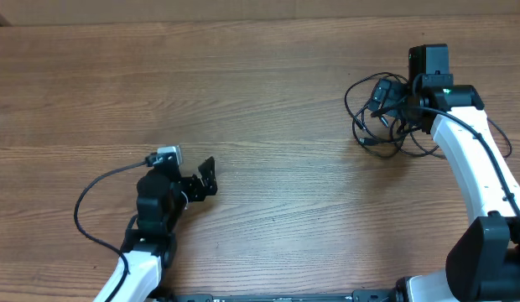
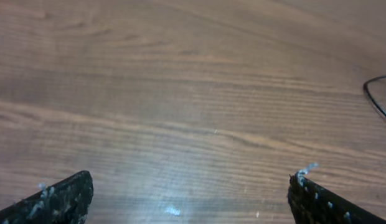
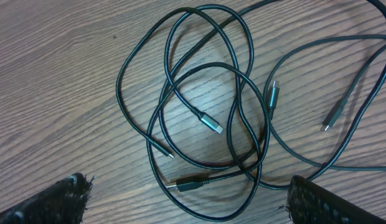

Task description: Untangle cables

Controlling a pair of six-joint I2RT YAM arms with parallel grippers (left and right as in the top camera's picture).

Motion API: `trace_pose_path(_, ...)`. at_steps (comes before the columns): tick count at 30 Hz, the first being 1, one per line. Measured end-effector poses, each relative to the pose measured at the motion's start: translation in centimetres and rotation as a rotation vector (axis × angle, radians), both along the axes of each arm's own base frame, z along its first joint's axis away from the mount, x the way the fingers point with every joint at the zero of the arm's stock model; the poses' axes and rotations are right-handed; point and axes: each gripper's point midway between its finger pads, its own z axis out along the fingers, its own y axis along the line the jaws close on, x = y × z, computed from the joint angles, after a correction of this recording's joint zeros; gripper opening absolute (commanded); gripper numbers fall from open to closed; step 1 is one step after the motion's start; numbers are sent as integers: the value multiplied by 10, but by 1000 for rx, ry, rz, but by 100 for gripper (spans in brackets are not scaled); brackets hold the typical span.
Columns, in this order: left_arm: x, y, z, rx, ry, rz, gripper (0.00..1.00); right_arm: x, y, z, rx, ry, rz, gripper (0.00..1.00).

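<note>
The cables point(image 1: 369, 143) lie in a loose black tangle at the table's far right. Seen from the right wrist, the cables point(image 3: 199, 93) form overlapping loops on the wood, with several small plugs showing; one plug point(image 3: 190, 185) lies between the fingers. My right gripper point(image 1: 386, 105) hovers directly over the bunch, and in its own view the right gripper point(image 3: 190, 200) stands open, holding nothing. My left gripper point(image 1: 211, 178) sits low at the left, far from the tangle. From its wrist, the left gripper point(image 2: 193, 200) is open over bare wood, and a bit of cable point(image 2: 376, 99) shows at the right edge.
The wooden table point(image 1: 260, 92) fills all views. The left arm's own thicker black wire point(image 1: 80, 210) loops out to the left of the arm. The right arm's white link point(image 1: 474, 164) runs down the right side.
</note>
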Motion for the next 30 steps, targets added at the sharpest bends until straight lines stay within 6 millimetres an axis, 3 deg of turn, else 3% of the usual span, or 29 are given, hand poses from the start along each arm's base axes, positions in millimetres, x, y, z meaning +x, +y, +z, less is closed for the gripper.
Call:
trace_pose_path(10,-19,5,1,-42,-121,21,99,0,0,0,0,0,0,100)
trace_pose_path(30,-39,24,-12,9,-50,84,99,0,0,0,0,0,0,100)
